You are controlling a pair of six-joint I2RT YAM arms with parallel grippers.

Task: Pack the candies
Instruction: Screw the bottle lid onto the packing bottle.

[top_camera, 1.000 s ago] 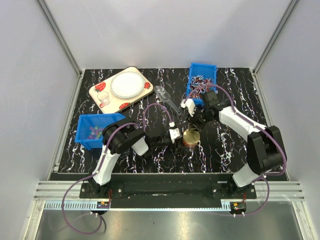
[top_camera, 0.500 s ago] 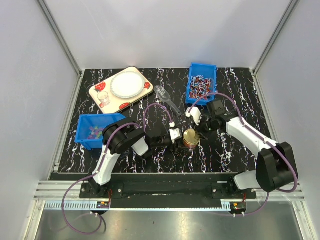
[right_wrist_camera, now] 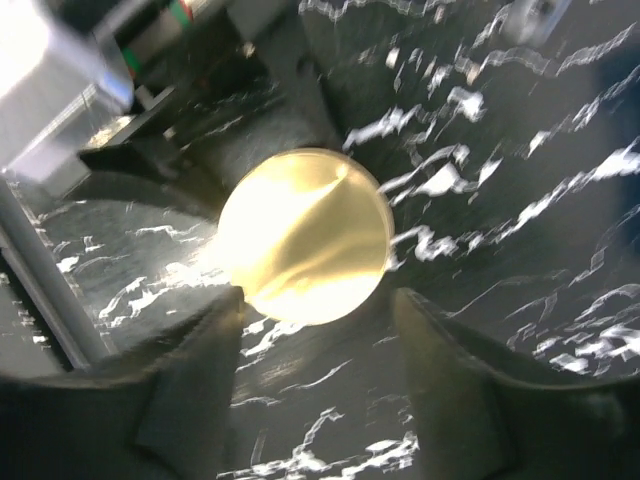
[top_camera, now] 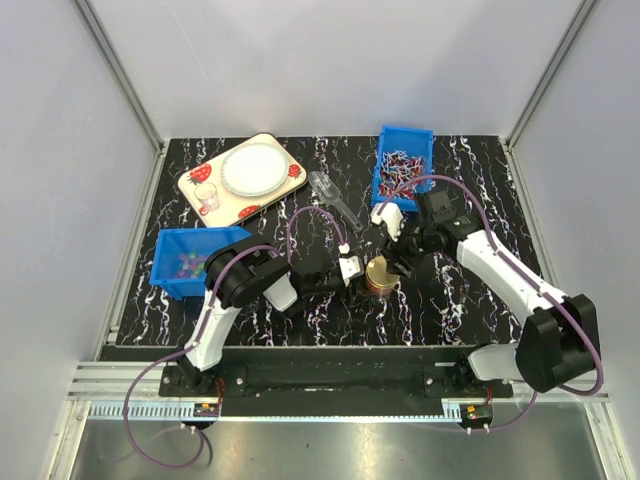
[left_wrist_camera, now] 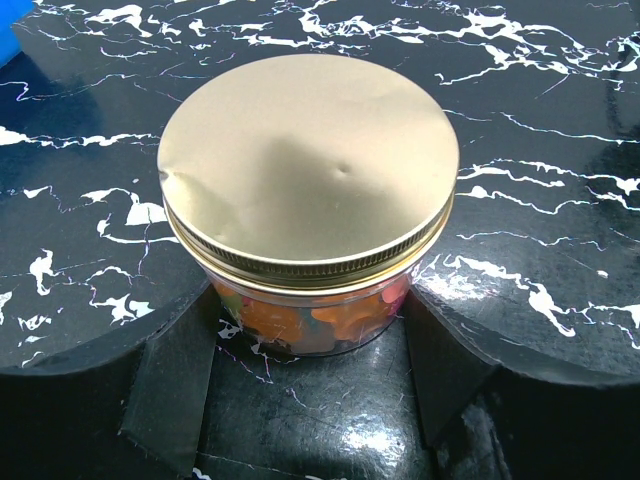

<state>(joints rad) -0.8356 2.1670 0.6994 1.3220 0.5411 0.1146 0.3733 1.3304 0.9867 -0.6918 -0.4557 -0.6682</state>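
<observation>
Now: left clamps the jar, right jaws apart over the lid

Quick pass from my station. On the black marbled table [top_camera: 430, 300] a small glass jar [left_wrist_camera: 310, 320] stands upright near the middle, with a gold screw lid [left_wrist_camera: 308, 165] seated on top. Through the glass under the lid I see the candies [left_wrist_camera: 335, 322], orange and pink pieces packed inside. In the top view more small coloured candies lie in the blue bin [top_camera: 172, 272] at the table's left, well apart from the jar.

The left gripper [left_wrist_camera: 308, 345] comes in low from the left. Its two fingers [left_wrist_camera: 170, 385] sit either side of the jar's glass body, below the lid. I read them as pressed against it, so clamped on the jar.

The right gripper [right_wrist_camera: 318, 300] hangs above the jar, looking straight down on the lid. That wrist view is blurred, but both fingers show spread to either side of the lid's near edge. Jaws apart, nothing held.

Behind the right gripper a second blue bin [top_camera: 425, 140] holds red, white and dark wrapped sweets [top_camera: 398, 172]. At the far left a strawberry-print tray [top_camera: 190, 182] carries a white plate [top_camera: 252, 168].
</observation>
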